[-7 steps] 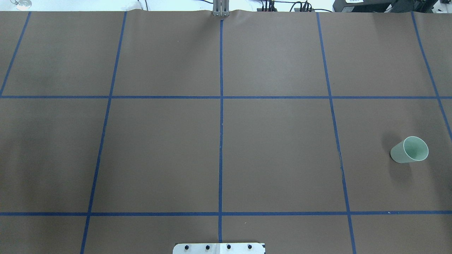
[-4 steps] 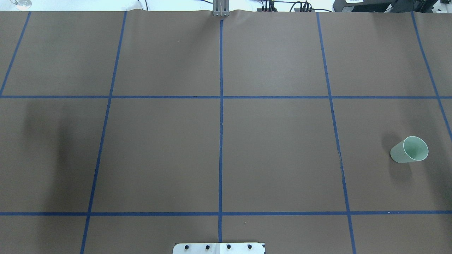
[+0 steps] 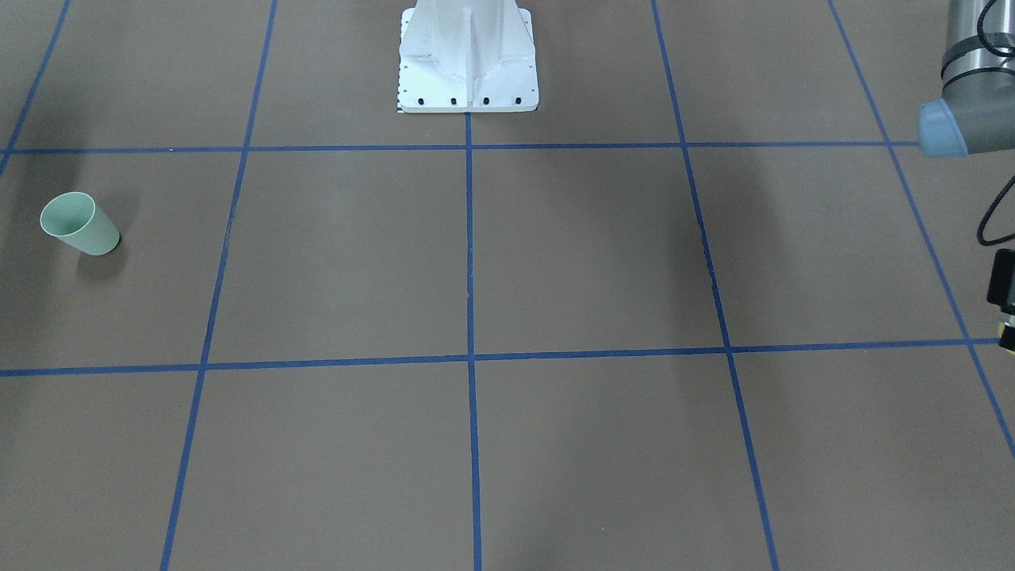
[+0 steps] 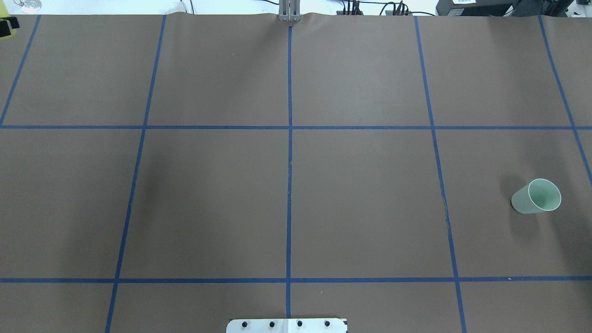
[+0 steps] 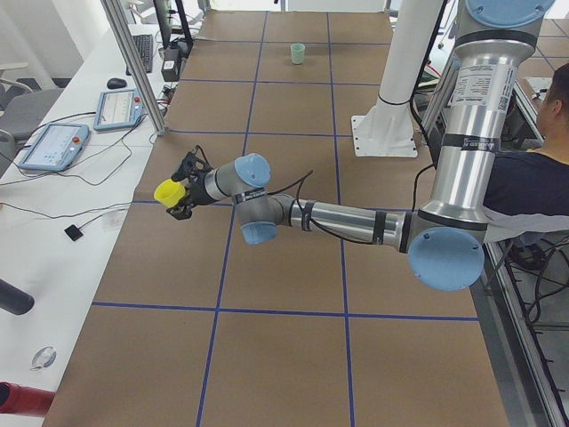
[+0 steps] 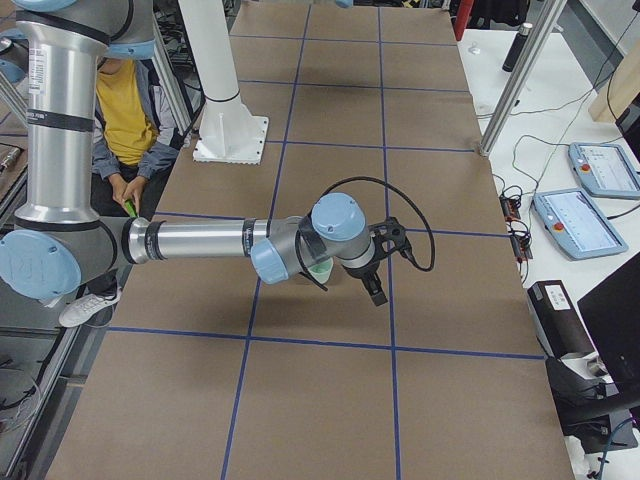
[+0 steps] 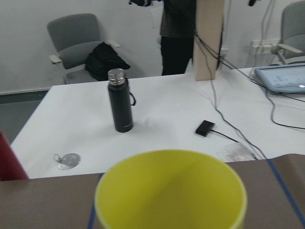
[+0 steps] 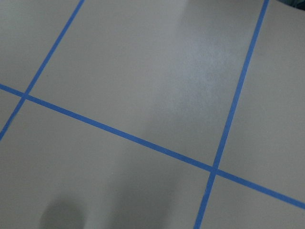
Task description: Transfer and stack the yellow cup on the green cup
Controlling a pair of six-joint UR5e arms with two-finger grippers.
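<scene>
One yellow cup (image 5: 166, 191), one green cup (image 4: 536, 196).
The yellow cup, newly seen at the overhead edge, is clamped in the left gripper (image 5: 180, 190); the right gripper (image 6: 376, 290) is open and empty.

The green cup (image 4: 536, 196) stands upright far right — on the blue-taped table (image 4: 360, 185).

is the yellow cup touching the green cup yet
Apart. In the exterior left view the yellow cup is in the near half of the table and the green cup stands at its far end, with bare grid squares between them.
</scene>
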